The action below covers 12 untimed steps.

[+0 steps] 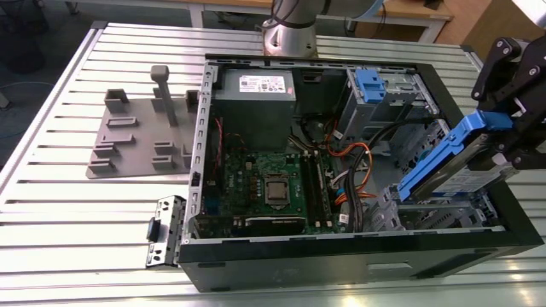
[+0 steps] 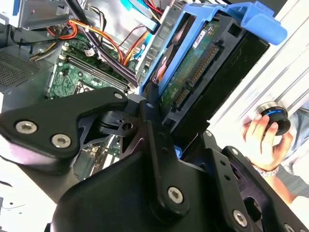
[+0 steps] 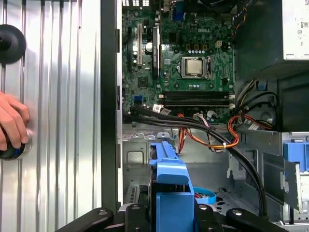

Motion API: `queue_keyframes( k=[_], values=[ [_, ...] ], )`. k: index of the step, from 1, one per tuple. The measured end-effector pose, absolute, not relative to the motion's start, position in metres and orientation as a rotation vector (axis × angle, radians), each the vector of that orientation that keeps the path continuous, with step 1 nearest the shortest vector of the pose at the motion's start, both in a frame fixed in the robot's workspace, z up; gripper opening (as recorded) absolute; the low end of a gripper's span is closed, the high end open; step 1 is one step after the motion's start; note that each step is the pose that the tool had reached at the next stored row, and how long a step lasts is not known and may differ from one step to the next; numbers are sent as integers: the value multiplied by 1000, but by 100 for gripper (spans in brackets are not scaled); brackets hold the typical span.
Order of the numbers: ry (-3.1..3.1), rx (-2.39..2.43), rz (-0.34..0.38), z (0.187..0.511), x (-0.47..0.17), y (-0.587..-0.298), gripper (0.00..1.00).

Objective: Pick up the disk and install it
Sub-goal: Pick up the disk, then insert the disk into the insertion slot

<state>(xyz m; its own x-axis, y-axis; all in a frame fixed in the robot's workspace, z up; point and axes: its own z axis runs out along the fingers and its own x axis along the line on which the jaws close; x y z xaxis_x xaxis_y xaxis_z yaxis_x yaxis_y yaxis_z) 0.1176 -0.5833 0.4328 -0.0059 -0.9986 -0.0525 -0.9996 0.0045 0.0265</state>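
The disk [image 1: 452, 169], a silver drive in blue plastic rails, hangs tilted above the open computer case [image 1: 341, 256], at the exterior view's right. My gripper [image 1: 503, 137] is shut on its upper end. In the second wrist view the disk [image 2: 203, 63] shows its green circuit-board underside, clamped between the black fingers [image 2: 152, 101] of the gripper [image 2: 178, 125]. In the first wrist view the blue rail of the disk [image 3: 169, 188] points down toward the metal drive bay [image 3: 140, 159] inside the case. The disk's lower end is close over the bay [image 1: 444, 211].
Cables [image 1: 358, 160] cross the case beside the bay, next to the motherboard [image 1: 273, 185]. A grey power-supply box [image 1: 256, 96] and a blue bracket [image 1: 373, 83] sit at the case's far side. A grey slotted stand [image 1: 145, 134] lies on the ribbed table. A person's hand [image 3: 12, 121] rests on a knob.
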Motion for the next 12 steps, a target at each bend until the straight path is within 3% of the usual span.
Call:
queue_keyframes(
  k=[12],
  values=[
    [2214,-2203,86,432,117,-583,36]
  ],
)
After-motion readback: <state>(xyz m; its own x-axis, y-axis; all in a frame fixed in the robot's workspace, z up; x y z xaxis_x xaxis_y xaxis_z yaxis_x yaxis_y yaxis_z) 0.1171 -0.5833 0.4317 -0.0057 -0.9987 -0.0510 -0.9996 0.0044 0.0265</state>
